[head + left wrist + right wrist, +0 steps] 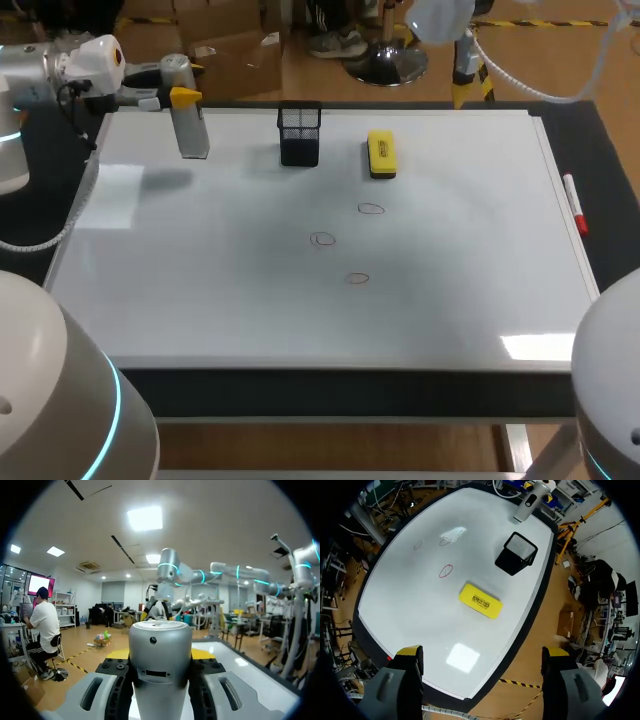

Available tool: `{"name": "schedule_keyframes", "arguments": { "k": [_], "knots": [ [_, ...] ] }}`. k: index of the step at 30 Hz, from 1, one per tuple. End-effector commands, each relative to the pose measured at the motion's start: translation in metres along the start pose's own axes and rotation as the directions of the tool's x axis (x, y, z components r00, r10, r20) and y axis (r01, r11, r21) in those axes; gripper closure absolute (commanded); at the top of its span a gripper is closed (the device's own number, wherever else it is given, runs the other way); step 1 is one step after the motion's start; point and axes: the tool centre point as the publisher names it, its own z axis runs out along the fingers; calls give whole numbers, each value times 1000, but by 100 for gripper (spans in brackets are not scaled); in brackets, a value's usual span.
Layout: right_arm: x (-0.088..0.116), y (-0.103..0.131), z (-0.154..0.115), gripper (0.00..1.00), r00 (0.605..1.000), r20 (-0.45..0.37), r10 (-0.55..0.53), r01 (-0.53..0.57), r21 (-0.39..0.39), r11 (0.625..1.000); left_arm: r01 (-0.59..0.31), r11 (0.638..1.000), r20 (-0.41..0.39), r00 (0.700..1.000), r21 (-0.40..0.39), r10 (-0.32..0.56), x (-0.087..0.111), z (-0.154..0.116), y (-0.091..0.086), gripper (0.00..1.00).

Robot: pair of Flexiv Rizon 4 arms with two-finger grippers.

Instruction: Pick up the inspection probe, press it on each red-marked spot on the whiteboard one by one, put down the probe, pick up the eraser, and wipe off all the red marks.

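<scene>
Probe [190,118], smooth silvery cylinder (upright)

Glossy whiteboard [250,300], wire-mesh holder [299,135], smooth metallic probe [188,120].

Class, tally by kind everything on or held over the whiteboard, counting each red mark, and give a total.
red marks: 3
yellow eraser: 1
black mesh holder: 1
inspection probe: 1
marker pen: 1
Total: 7
</scene>
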Motion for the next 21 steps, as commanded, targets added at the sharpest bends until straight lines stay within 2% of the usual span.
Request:
{"name": "schedule_keyframes", "arguments": {
  "k": [1, 3, 5, 8, 13, 16, 19, 21],
  "knots": [
    [-6, 17, 8, 0, 996, -80, -49, 48, -16, 999, 1, 1000, -2, 1000, -1, -1, 0, 0, -1, 100],
    [-7, 24, 12, 0, 993, -69, -94, 91, -47, 995, 1, 1000, -2, 1000, -1, -1, 0, 0, -1, 100],
    [-9, 35, 14, 0, 979, -70, -190, 184, -76, 980, 1, 1000, -2, 1000, -1, -1, 0, 0, -1, 100],
    [-9, 45, 18, 0, 957, -86, -277, 268, -99, 958, 1, 1000, -2, 1000, -1, -1, 0, 0, -1, 100],
    [-5, 41, 26, 0, 925, -80, -371, 356, -158, 921, 1, 1000, -2, 1000, -1, -1, 0, 0, -1, 100],
    [-1, 45, 30, 0, 892, -78, -445, 427, -179, 887, 1, 1000, -2, 1000, -1, -1, 0, 0, -1, 100],
    [3, 48, 37, 0, 830, -66, -553, 533, -197, 823, 1, 1000, -2, 1000, -1, -1, 0, 0, -1, 100],
    [7, 54, 42, 0, 771, -57, -634, 612, -206, 764, 1, 1000, -2, 1000, -1, -1, 0, 0, -1, 100]
  ]
}}
